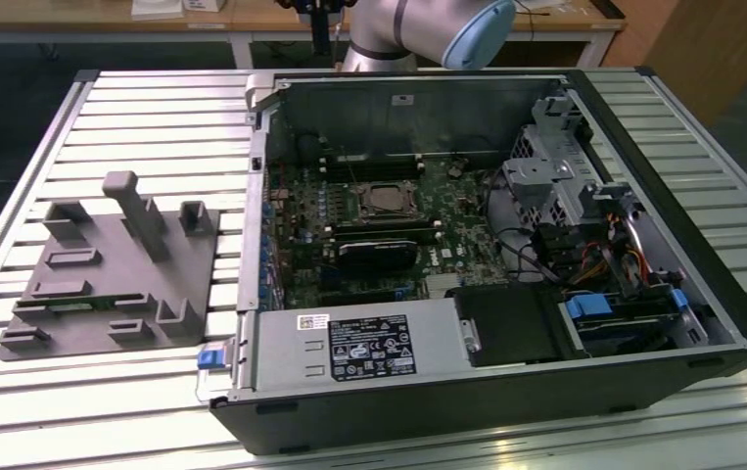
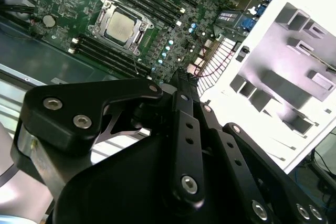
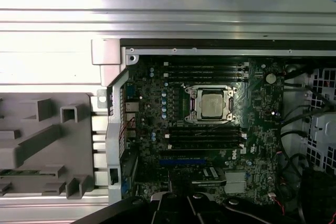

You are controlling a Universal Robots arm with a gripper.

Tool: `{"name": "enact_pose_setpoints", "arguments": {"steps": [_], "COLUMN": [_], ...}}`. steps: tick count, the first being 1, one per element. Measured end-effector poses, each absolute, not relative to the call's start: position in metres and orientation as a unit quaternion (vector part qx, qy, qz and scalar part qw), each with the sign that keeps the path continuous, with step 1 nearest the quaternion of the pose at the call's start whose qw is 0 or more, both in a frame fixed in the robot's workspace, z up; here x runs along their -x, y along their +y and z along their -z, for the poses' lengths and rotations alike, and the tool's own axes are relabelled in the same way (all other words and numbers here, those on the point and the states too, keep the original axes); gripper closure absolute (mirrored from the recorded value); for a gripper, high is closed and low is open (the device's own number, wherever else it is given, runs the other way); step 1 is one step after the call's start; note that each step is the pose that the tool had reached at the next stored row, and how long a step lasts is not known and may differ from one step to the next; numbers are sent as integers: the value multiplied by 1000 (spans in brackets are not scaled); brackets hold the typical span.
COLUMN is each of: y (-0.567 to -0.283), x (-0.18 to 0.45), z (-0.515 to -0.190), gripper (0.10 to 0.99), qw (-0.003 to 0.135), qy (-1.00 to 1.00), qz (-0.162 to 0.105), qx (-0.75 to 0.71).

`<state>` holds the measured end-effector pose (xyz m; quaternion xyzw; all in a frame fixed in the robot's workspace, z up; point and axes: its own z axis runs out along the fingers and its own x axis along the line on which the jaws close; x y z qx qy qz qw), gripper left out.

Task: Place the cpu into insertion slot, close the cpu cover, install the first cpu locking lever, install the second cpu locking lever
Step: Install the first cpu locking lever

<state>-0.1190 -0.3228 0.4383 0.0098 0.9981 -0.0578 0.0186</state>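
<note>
cpu (image 3: 212,104) sat flat in insertion slot (image 3: 232,104) on green mobo (image 3: 257,129), open pc case (image 1: 478,411), silvery cpu cover (image 3: 210,89) lying flat round chip, gripper (image 2: 181,85) hangs well apart from slot, claw shut, empty, grey fixture (image 1: 99,284) beside case

A robotics workshop or lab: a slatted aluminium counter (image 1: 151,117) carries an opened black desktop computer case (image 1: 478,411) and a grey moulded fixture plate (image 1: 99,276), with wooden workbenches (image 1: 72,18) behind.

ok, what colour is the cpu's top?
Dull silver-grey. The cpu shows best in the first wrist view.
</note>
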Motion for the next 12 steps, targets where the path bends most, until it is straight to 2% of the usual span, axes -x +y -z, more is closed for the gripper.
{"name": "enact_pose_setpoints", "arguments": {"steps": [12], "y": [-323], "x": [119], "z": [-435], "gripper": [980], "qw": [19], "qy": [998], "qz": [58], "qx": [-10]}}
